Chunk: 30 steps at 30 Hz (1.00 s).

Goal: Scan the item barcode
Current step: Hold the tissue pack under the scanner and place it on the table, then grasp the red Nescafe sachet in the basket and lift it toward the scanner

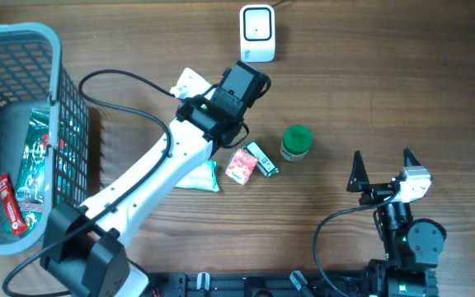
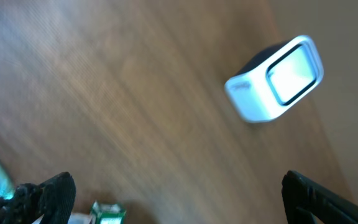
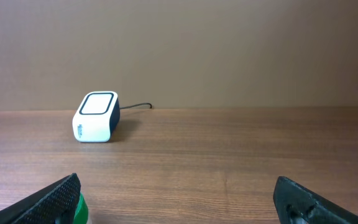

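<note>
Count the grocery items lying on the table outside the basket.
4: a teal pouch partly under the left arm, a red packet, a small dark box and a green-lidded jar. The arm may hide more.

The far-right corner of the table (image 1: 419,58) and its whole right side lie bare, so a tool could pass freely there. The scanner (image 1: 256,33) stands at the middle of the far edge. The basket (image 1: 56,49) blocks the left edge. The left arm (image 1: 155,177) slants from the near-left corner to the middle, partly covering a teal pouch (image 1: 203,176). Just beside it, a red packet (image 1: 239,165), a small black box (image 1: 262,158) and a green-lidded jar (image 1: 296,141) crowd the middle. Between this cluster and the scanner runs a strip of bare wood. The right tool (image 1: 383,161), near the near edge, stands wide with nothing between its fingers and open table ahead.
</note>
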Motion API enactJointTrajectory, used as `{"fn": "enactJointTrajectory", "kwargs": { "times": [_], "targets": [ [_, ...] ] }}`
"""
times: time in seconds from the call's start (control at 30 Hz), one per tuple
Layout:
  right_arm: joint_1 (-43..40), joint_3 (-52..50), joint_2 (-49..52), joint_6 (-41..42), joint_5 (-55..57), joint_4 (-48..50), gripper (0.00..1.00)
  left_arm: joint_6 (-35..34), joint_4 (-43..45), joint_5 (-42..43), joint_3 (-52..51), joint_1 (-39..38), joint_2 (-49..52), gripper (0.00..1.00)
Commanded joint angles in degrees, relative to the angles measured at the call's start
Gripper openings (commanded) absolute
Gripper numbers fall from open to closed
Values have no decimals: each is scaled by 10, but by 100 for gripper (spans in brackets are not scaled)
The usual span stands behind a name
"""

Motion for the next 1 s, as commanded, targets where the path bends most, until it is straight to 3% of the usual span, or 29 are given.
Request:
{"fn": "enactJointTrajectory", "kwargs": {
  "times": [0.0, 0.23, 0.43, 0.73, 0.97],
  "targets": [
    [2, -1, -2, -5, 10, 2, 100, 38, 4, -117, 17, 0, -40, 100],
    [2, -1, -2, -5, 10, 2, 100, 173, 32, -245, 24, 3, -142, 100],
    [2, -1, -2, -5, 10, 2, 100, 316, 87, -266, 24, 61, -225, 100],
    [2, -1, -2, -5, 10, 2, 100, 342, 68, -261, 24, 182, -342, 100],
    [2, -1, -2, -5, 10, 2, 100, 342, 2, -257, 24, 288, -353, 100]
  ]
}}
